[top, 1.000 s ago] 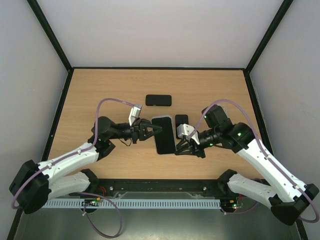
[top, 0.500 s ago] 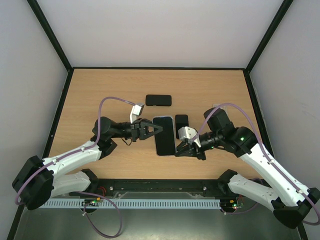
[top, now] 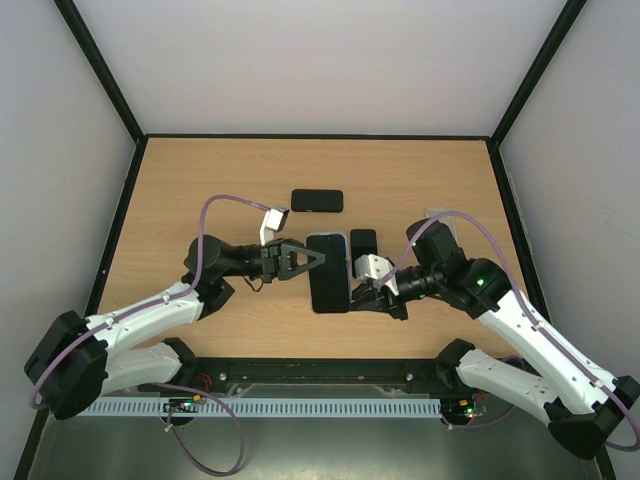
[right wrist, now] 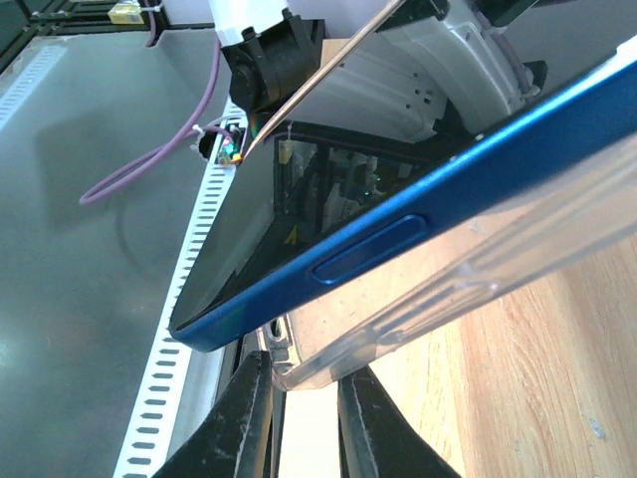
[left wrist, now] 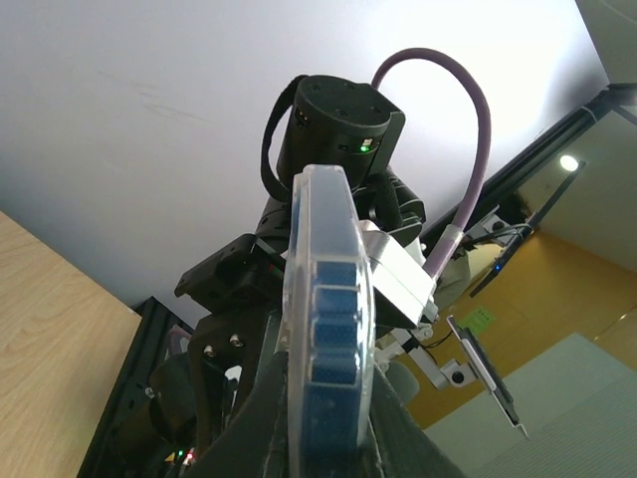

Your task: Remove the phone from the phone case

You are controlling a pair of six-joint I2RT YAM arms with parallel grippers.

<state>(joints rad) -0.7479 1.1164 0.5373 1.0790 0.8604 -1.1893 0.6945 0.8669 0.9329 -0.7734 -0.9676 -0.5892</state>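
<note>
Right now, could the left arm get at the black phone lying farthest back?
Probably yes: only bare table separates it from the black phone, though the left gripper grips the cased phone.

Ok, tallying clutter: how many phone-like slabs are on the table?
2, besides the cased phone held up at centre: a dark phone crosswise behind it, and a smaller black slab beside its right edge, maybe part-hidden.

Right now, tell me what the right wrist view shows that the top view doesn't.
Only the right wrist view: the blue edge of the phone with its side button, and the clear case standing off it at the corner, gripped by the right gripper. Only the top view: a second phone and a smaller one lying on the table. Both: the phone and the right gripper at its edge.
</note>
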